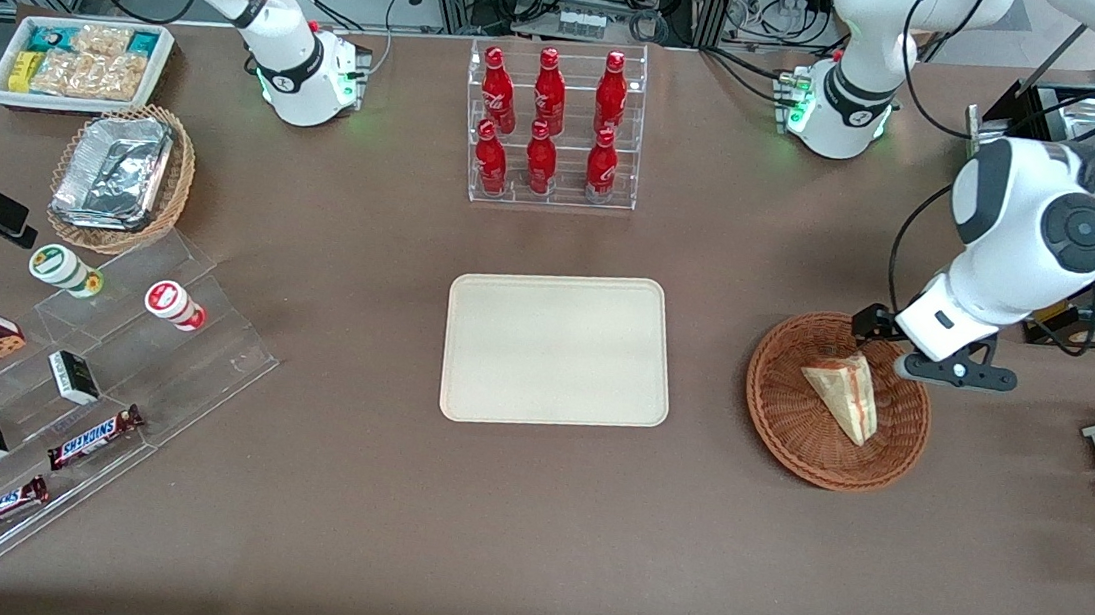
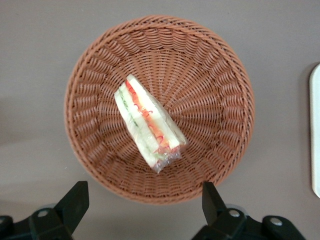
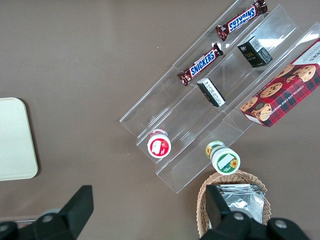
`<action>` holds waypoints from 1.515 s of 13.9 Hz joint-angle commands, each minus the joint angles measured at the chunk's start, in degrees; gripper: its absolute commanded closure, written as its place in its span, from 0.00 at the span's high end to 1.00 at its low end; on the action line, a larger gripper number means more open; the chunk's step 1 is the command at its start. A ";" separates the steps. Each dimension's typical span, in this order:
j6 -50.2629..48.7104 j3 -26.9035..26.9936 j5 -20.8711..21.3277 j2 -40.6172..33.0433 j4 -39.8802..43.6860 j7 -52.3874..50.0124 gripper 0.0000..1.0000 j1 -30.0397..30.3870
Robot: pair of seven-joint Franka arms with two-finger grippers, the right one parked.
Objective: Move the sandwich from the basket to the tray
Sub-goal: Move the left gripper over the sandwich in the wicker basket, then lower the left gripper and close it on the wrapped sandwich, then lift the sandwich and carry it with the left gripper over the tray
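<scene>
The brown counter (image 1: 369, 491) carries everything, and on it the cream tray (image 1: 559, 349) lies flat and bare near the middle, nearer the front camera than the clear rack of red bottles (image 1: 552, 127). Toward the working arm's end of the counter sits the round reddish-brown basket (image 1: 778, 415), well apart from the tray. In the basket lies the sandwich (image 1: 846, 392), a pale wedge on its side in clear wrap, with its red and green filling stripe facing up in the left wrist view; seen from the front its narrow tip points toward about five o'clock. The hand (image 2: 142, 202) hangs above the basket's rim at roughly one o'clock from the sandwich in the front view, clear of both. Its two dark fingers (image 2: 74, 202) stand spread wide apart with nothing between them, so the hand is empty and the sandwich rests untouched in the basket.
</scene>
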 commanded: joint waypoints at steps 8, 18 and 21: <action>13.52 -0.30 -0.50 3.71 -5.18 -40.88 1.00 0.55; 21.96 -0.30 -0.50 12.77 -5.09 -42.58 0.88 0.55; 20.57 -0.30 0.02 12.34 -5.18 -41.97 0.00 0.55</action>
